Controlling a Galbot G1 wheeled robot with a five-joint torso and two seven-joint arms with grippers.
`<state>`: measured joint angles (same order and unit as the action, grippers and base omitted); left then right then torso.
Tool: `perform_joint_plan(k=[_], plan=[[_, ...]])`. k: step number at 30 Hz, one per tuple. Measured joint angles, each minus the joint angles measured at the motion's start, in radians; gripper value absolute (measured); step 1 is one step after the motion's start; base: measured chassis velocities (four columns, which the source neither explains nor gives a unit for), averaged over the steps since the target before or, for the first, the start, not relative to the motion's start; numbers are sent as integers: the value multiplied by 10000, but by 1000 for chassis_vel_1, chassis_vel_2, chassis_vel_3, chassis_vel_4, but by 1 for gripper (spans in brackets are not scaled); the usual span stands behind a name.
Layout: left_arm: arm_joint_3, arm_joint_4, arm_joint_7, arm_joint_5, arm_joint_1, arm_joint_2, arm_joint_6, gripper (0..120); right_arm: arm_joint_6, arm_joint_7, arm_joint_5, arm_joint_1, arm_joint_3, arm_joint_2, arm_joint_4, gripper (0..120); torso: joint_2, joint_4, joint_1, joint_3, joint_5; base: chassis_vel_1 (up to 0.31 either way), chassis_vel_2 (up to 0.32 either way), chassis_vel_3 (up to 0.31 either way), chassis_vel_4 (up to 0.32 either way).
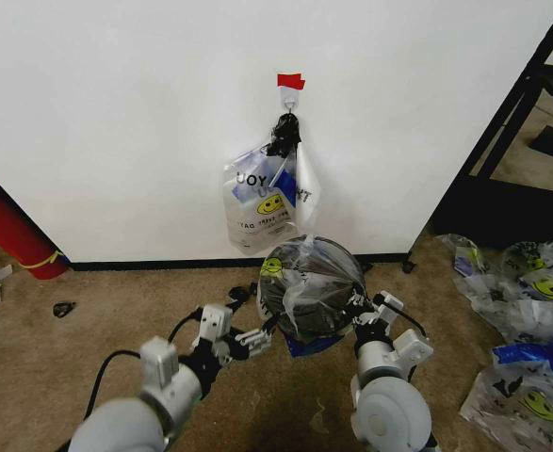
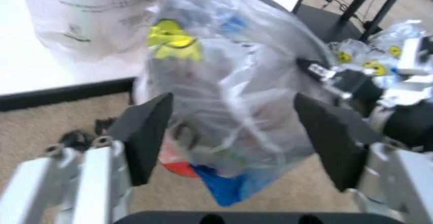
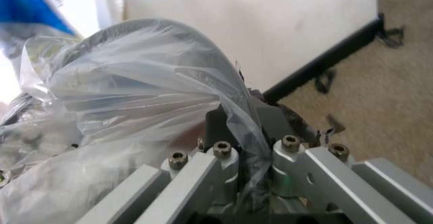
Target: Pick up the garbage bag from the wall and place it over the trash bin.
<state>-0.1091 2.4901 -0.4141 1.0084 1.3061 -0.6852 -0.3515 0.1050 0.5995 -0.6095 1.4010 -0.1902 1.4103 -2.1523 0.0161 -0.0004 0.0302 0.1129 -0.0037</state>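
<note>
The garbage bag [image 1: 306, 262], thin and see-through with a yellow smiley, lies draped over the round black trash bin [image 1: 278, 306] on the carpet below the wall [image 1: 116, 122]. My right gripper [image 1: 359, 309] is at the bin's right side, shut on the bag's film [image 3: 233, 100], which runs between its fingers [image 3: 223, 158]. At the bin's left side my left gripper [image 1: 260, 331] is open, its two dark pads [image 2: 145, 133] spread wide in front of the covered bin [image 2: 230, 82] without touching it. A blue handle [image 2: 230, 188] hangs low on the bag.
A thick bunch of bags [image 1: 267, 198] hangs from the hook [image 1: 291, 99] under red tape [image 1: 290, 81], just behind the bin. A red cylinder [image 1: 8, 231] leans at the left. Loose bags [image 1: 530, 348] litter the floor on the right, beside a black frame [image 1: 512, 122].
</note>
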Motion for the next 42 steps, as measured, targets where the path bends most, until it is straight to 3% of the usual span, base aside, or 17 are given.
perform_joint_plan(k=[5,9,13,17,19,23,42], plan=[[433,19,-287,1108,-1044,90,-299,52,-255,-236,689,56,150,-12,134,0,0,-6,0,0,-7,0,0,0,0],[913,-99,-1076,3237,-2945,38,-937,33,-585,-489,1638,-54,354,-60,483,0,0,1,0,0,-1,0,0,0,0],[1410,-259,-1386,3750,-3949,-17,-1208,23,-750,-559,2006,-35,355,-114,563,0,0,-5,0,1,-5,0,0,0,0],[2813,-947,-2223,4269,-5909,-356,-1865,4,-995,-659,2586,4,339,-58,645,0,0,-5,0,0,-2,0,0,0,0],[3013,-1072,-2306,4288,-6117,-423,-1903,2,-1015,-669,2631,11,341,-47,649,0,0,-5,0,0,-3,0,0,0,0],[4480,-2083,-2765,4423,-7385,-1072,-2101,0,-1191,-756,3058,116,340,17,670,0,0,-8,0,1,-3,0,0,0,0],[6280,-4260,-3642,3783,-8707,-2517,-2561,0,-1242,-867,3207,673,293,117,-20,0,-1,-8,-1,-1,-3,0,0,0,0]])
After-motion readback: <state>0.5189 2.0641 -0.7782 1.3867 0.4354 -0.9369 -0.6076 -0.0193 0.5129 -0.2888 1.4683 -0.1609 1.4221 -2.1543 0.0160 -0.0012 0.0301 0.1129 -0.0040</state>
